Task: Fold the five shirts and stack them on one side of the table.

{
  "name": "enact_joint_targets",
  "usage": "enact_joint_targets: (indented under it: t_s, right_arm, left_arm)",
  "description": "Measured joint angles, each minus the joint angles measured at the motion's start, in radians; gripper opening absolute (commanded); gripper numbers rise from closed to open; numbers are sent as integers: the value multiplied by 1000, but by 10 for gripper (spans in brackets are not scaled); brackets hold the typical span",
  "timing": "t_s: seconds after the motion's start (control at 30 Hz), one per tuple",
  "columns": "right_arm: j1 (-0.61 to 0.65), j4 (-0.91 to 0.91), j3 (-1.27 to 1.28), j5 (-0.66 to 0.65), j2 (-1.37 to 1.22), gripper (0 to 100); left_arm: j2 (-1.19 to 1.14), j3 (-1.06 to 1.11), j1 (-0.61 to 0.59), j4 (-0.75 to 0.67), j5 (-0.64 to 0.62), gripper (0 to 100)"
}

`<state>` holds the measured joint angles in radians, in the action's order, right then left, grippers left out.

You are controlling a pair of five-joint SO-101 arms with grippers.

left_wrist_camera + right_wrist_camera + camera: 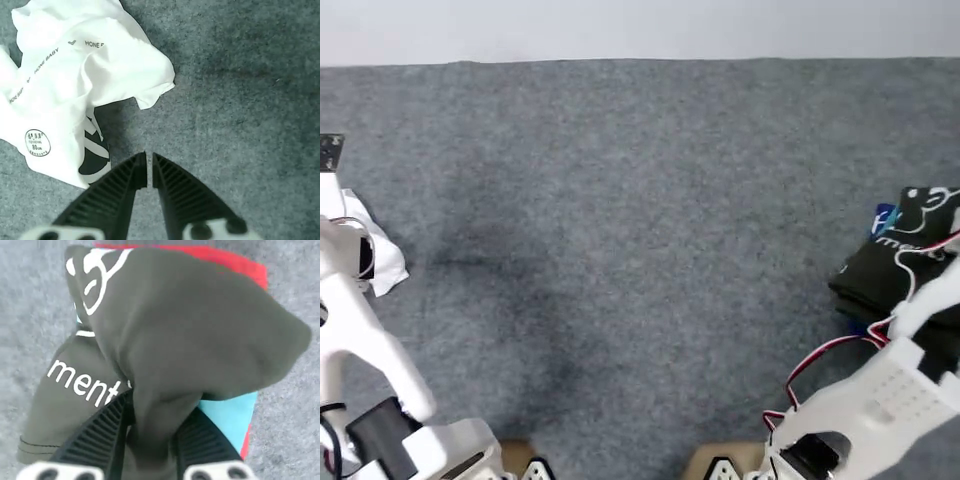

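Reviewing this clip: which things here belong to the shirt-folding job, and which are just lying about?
Job:
- white shirt, crumpled
- dark shirt, pinched by the right gripper
- turquoise shirt and red shirt beneath it
- left gripper, shut, beside the white shirt

Not part of it:
- grey mat
- wall

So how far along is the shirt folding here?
Mostly done: a stack sits at the table's right edge, a red layer and a turquoise layer showing. In hand: the right gripper is shut on the top dark shirt. Remaining: the white shirt lies crumpled by the shut left gripper, unfolded.
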<state>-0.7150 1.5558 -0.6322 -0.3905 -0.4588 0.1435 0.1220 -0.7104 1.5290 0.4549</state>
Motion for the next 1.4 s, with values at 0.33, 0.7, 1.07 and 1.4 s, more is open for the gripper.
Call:
enact_joint_targets:
  t_s: [0.33, 0.7, 1.07, 1.4]
  right_arm:
    - [-83, -6, 0, -23, -11, 214]
    - [-38, 167, -5, -23, 189, 4]
    - [-121, 187, -5, -29, -54, 9]
    - [-135, 135, -55, -69, -158, 9]
  left_arm:
    - [0, 0, 0, 25, 0, 29]
    - [0, 0, 0, 43, 0, 29]
    - [0, 0, 0, 43, 0, 29]
    - [0, 0, 0, 43, 0, 29]
